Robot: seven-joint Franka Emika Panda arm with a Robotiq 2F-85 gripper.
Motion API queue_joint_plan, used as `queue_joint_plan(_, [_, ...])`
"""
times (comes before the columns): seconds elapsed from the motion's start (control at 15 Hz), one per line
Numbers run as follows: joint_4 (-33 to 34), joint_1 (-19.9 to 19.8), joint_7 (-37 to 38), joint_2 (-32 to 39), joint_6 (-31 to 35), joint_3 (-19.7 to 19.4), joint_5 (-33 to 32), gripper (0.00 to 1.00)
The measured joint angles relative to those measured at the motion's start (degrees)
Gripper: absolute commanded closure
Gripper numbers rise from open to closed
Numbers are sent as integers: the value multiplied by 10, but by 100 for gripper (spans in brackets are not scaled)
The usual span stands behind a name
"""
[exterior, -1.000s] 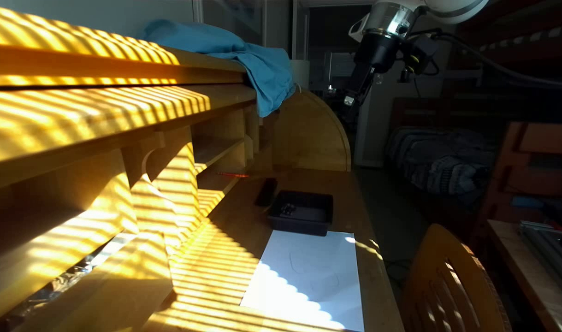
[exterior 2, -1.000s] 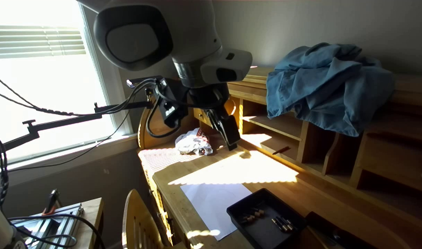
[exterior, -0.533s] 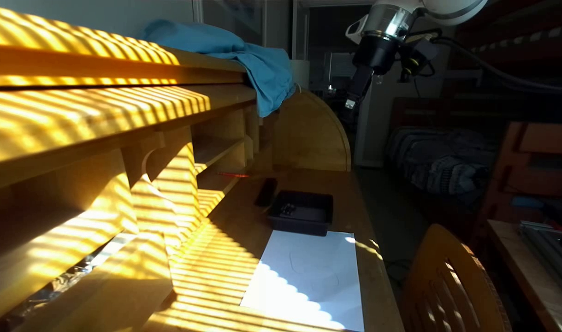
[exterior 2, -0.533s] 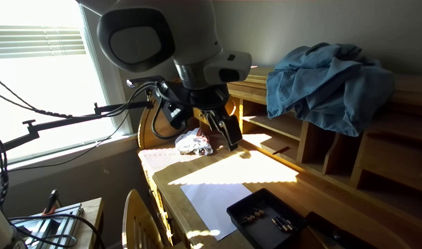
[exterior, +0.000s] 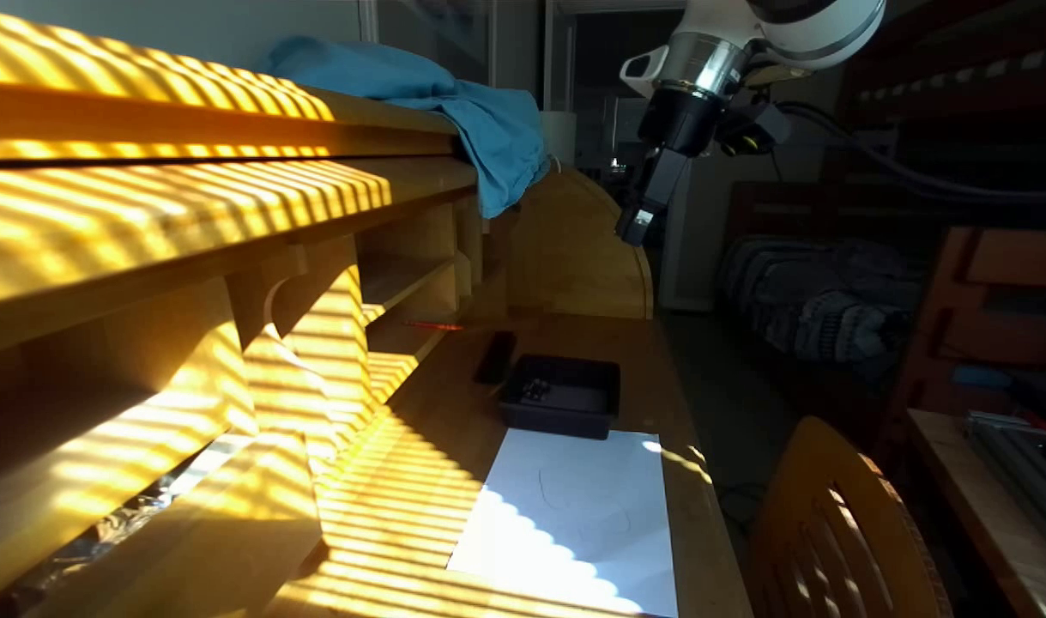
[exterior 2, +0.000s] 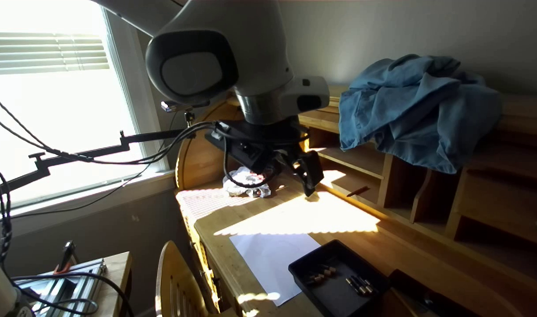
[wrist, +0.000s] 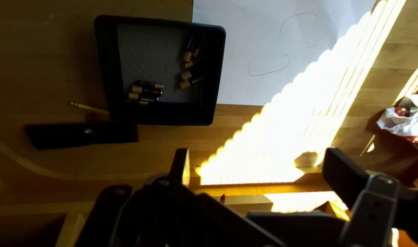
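Note:
My gripper (wrist: 257, 152) is open and empty in the wrist view, its two fingers (wrist: 179, 166) wide apart. It hangs in the air above the wooden desk, near the cubby shelves, in both exterior views (exterior: 634, 227) (exterior 2: 310, 191). A black tray (wrist: 150, 51) stands on the desk with several batteries (wrist: 145, 95) in two groups. A white paper (wrist: 236, 68) with faint pencil curves lies beside the tray. A long black object (wrist: 61, 135) and a yellow pencil (wrist: 87, 107) lie by the tray. A red pencil tip (wrist: 223, 199) shows at the shelf, partly hidden by the gripper.
The cubby shelves (exterior 2: 352, 163) run along the back of the desk. A blue cloth (exterior 2: 418, 110) hangs over their top. A crumpled white and red bag (exterior 2: 246, 182) lies at the desk's far end. A wooden chair (exterior: 823, 515) stands at the front edge.
The arm and gripper have moved lower and toward the shelves, with the wrist tilting. Most of this motion came in the last half second. The things on the desk have not moved.

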Motion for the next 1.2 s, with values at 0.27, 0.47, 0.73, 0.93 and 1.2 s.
queue_joint_plan(0.27, [3, 0, -10, 34, 79, 5, 3, 0])
queue_joint_plan(0.47, [3, -1, -10, 35, 79, 6, 3, 0])
queue_joint_plan(0.73, [2, -2, -9, 38, 89, 7, 2, 0])
queue_joint_plan(0.93, [2, -1, -13, 55, 123, 9, 17, 0])
queue_joint_plan(1.2, [6, 14, -93, 85, 177, 14, 154, 0])
